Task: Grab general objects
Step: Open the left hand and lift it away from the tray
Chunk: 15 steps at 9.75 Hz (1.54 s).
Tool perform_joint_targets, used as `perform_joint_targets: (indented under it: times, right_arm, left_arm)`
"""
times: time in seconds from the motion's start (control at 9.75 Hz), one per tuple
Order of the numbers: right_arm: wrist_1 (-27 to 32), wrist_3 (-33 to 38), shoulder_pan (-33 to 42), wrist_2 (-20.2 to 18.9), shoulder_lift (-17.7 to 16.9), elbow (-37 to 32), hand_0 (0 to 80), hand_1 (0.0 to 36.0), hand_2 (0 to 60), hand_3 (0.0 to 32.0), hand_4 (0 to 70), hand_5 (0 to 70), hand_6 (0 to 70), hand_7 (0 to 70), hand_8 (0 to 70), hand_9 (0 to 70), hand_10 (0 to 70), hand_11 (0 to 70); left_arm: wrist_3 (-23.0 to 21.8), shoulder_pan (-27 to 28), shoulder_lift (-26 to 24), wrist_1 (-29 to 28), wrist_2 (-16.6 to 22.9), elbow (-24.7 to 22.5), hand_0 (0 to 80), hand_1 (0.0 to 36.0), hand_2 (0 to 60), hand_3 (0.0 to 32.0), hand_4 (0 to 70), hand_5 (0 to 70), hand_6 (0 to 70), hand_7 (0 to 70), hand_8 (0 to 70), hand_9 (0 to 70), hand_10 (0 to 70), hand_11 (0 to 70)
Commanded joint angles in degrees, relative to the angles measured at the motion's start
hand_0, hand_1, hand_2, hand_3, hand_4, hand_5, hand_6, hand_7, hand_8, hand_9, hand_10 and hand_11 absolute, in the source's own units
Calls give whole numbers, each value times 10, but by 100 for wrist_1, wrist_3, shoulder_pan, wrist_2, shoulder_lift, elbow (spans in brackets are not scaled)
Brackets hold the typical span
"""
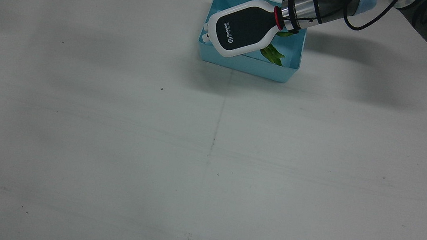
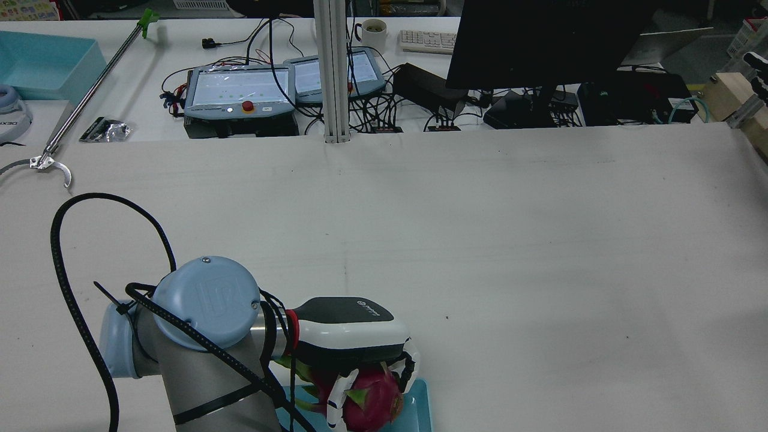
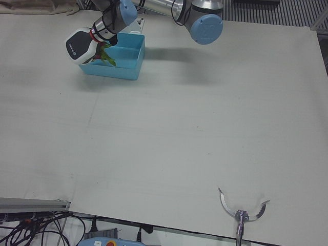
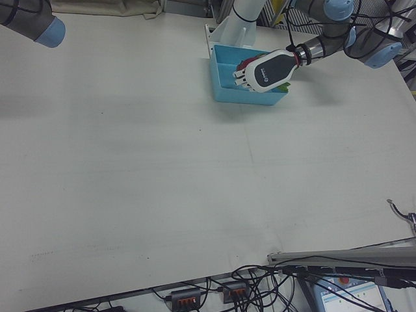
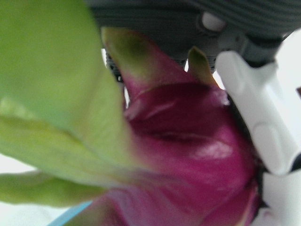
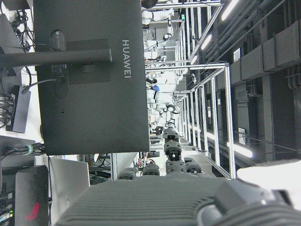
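Left hand is gripping the dragon fruit, fingers wrapping it, over blue bin; right hand's fingers hidden, can't tell.

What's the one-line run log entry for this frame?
left hand: shut on dragon fruit | fruit: over blue bin | right hand: idle, off table, state unclear | table: otherwise bare

The monitor back reads "HUAWEI" (other printing is too small to read).
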Motion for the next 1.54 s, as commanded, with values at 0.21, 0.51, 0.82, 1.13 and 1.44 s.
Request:
perform_joint_targets:
  times: [0.21,0.51,0.82,1.13,1.44]
  right_arm:
    - [0,0,0,0,0,1,0,0,0,0,0,0,0,0,0,0,0,0]
    - [0,0,0,0,8,1,0,0,0,0,0,0,0,0,0,0,0,0]
    - [0,0,0,0,0,1,0,0,0,0,0,0,0,0,0,0,0,0]
    - [0,0,0,0,0,1,0,0,0,0,0,0,0,0,0,0,0,0]
    - [0,0,0,0,0,1,0,0,0,0,0,0,0,0,0,0,0,0]
  left_arm:
    - [7,0,1,202,639,-74,610,247,346,0,333,310,418,655,446,512,665,700]
    - [7,-9,18,342,658,-74,522,233,158,0,0,0,0,0,0,0,0,5]
    - [-10,-271,-52,422,1156,-152,513,220,95,0,0,0,0,0,0,0,0,13]
    - [-71,-1568,-79,598,1789,-302,521,236,122,0,0,0,0,0,0,0,0,1]
    - [-773,-2555,-17,-436,1722,-311,490,179,67,0,0,0,0,0,0,0,0,0]
